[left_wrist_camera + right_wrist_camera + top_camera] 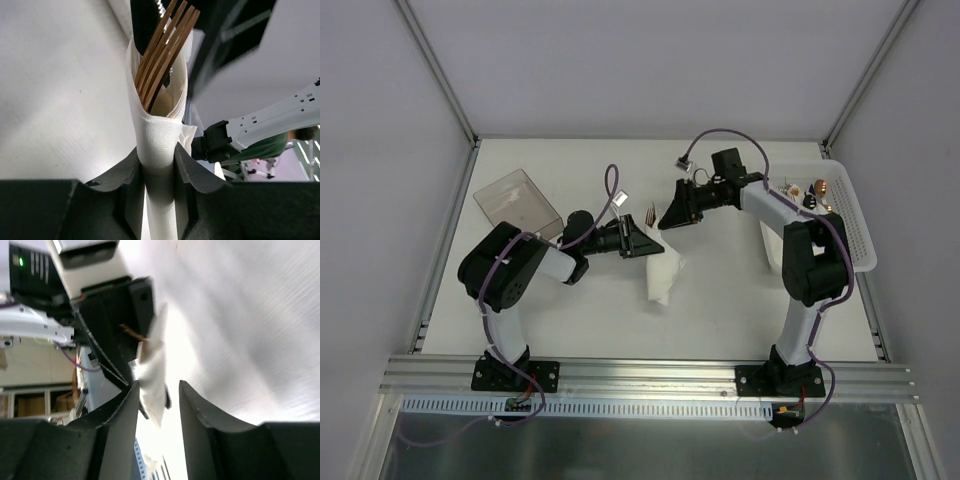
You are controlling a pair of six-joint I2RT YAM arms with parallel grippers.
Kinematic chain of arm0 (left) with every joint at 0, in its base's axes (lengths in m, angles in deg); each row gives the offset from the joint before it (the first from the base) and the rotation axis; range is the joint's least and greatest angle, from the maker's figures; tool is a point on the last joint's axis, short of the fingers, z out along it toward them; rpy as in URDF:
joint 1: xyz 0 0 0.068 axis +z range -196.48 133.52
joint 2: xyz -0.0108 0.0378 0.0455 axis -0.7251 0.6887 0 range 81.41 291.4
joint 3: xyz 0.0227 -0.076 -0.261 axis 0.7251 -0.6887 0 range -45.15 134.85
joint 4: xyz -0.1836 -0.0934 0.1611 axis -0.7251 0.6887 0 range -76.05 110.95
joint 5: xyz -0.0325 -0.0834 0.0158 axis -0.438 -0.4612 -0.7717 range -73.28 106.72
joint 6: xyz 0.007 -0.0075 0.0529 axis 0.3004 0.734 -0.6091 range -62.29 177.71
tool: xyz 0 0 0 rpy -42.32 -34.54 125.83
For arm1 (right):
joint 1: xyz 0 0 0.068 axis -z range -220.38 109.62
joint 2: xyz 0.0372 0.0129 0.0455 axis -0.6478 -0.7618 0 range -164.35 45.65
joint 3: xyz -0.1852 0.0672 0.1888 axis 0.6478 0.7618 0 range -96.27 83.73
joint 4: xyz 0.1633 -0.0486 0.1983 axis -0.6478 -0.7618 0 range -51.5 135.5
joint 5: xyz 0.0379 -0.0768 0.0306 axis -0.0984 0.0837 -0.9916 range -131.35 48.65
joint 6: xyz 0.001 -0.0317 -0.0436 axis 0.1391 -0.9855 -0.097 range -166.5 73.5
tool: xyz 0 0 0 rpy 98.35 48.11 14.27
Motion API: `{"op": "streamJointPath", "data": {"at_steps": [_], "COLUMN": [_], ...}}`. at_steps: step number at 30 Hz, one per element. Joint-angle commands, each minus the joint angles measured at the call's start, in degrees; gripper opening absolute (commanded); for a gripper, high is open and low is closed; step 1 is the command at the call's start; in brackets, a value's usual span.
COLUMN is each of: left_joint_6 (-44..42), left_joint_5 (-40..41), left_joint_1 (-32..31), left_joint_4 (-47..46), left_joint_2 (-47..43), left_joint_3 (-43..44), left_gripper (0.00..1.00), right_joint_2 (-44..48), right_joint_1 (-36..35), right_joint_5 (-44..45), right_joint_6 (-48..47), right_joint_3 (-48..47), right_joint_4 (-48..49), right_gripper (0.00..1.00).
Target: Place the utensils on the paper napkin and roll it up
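The white paper napkin (663, 274) is rolled round copper utensils; fork tines (650, 213) stick out of its far end. My left gripper (650, 243) is shut on the roll and holds it above the table. In the left wrist view the roll (159, 145) stands between my fingers (120, 175), with the tines (165, 50) above. My right gripper (670, 215) is open and empty, just right of the tines. In the right wrist view the roll (154, 375) hangs beyond its fingertips (131, 405), apart from them.
A clear plastic box (517, 203) lies at the far left. A white perforated basket (852, 215) at the right edge holds more copper cutlery (817, 190). Aluminium rails frame the table's edges.
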Motion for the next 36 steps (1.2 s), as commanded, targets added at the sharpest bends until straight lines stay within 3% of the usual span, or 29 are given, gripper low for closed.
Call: {"op": "streamJointPath", "data": {"at_steps": [1,4,8,12,16,25,27,36], "left_joint_6": [-4.4,-10.9,-18.4,-19.4,-19.9,-19.9,-19.6,-18.5], "left_joint_5": [4.3,9.3,16.2,22.7,27.2,34.6,35.4,34.0], "left_joint_1": [1.6,2.4,2.7,2.4,1.4,-2.6,-3.2,-4.1], "left_joint_4": [-11.3,-1.4,16.9,23.8,27.6,32.5,32.2,29.7], "left_joint_2": [-9.3,-14.7,-23.6,-28.4,-32.1,-35.6,-36.1,-36.5], "left_joint_3": [-0.5,0.3,3.1,4.7,5.3,7.1,6.8,6.9], "left_gripper": [0.00,0.00,0.00,0.00,0.00,0.00,0.00,0.00], "right_joint_2": [6.9,10.5,17.1,25.3,30.0,28.2,27.3,24.9], "right_joint_1": [4.9,7.4,7.6,5.1,-2.7,-14.1,-14.6,-14.9], "right_joint_5": [2.8,9.1,19.9,30.8,37.3,40.4,39.3,32.0], "right_joint_6": [4.0,3.0,-3.0,-5.3,-7.6,-5.4,-4.1,-1.5], "right_joint_3": [-5.5,-8.4,-9.2,-6.1,-5.9,-6.8,-6.1,-2.9], "right_joint_4": [1.1,-2.7,-7.6,-7.6,-9.8,-8.0,-7.4,-4.4], "right_gripper": [0.41,0.40,0.27,0.18,0.18,0.32,0.38,0.47]}}
